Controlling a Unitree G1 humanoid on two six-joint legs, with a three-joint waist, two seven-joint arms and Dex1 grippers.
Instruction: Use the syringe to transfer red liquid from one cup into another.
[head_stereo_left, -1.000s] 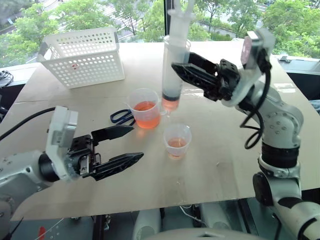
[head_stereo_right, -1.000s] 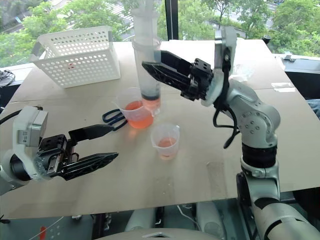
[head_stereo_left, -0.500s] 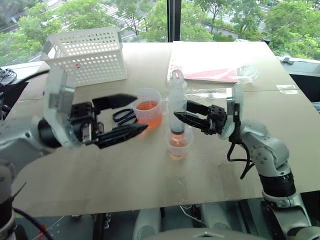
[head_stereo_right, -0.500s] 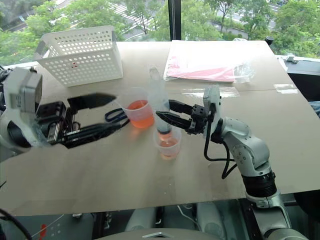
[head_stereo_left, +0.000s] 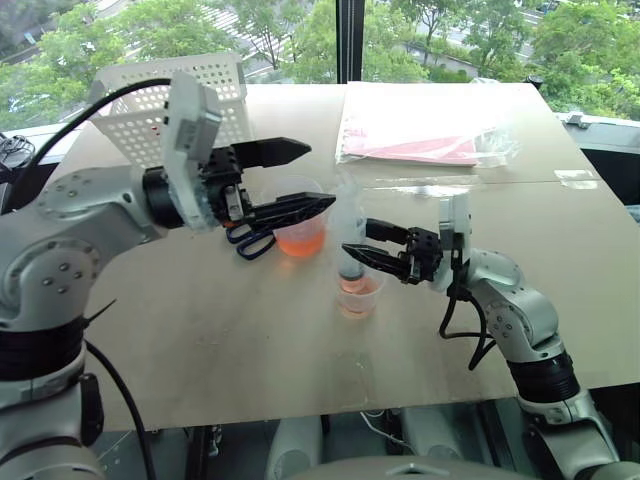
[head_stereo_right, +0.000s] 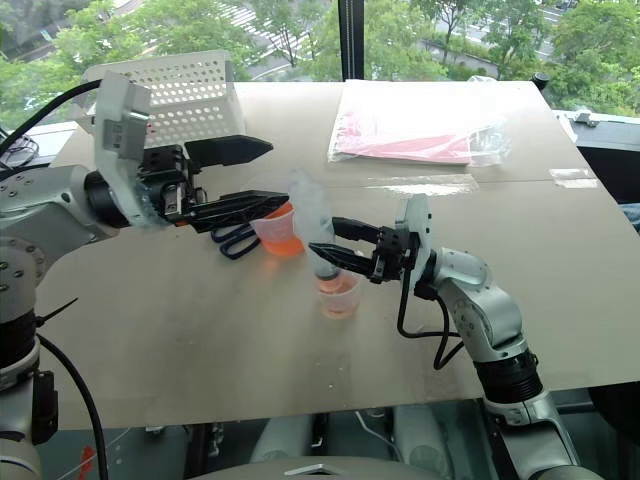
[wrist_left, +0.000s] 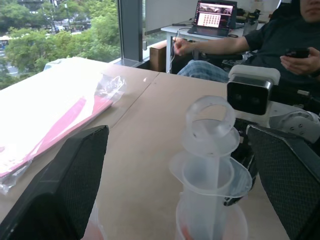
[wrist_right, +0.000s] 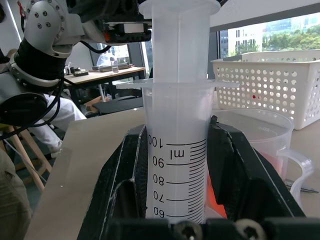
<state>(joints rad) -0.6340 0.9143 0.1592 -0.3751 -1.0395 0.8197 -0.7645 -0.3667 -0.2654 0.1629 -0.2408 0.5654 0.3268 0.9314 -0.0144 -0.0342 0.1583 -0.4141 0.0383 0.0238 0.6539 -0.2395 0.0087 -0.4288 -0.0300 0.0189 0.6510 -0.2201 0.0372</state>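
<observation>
Syringe (head_stereo_left: 349, 240) stands upright in the right gripper (head_stereo_left: 352, 256), clamped tight, tip over the small cup (head_stereo_left: 358, 294). Left gripper (head_stereo_left: 300, 180), spread wide at its ten o'clock, should press the plunger straight down, slowly.

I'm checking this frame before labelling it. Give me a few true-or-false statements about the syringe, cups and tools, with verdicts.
1. The right tool grips the clear plastic syringe. True.
2. The syringe stands over the larger handled clear cup. False: it stands upright over the smaller handleless clear cup.
3. The left tool is shut. False: it is open, above the larger cup.
4. Both cups hold orange-red liquid. True.
</observation>
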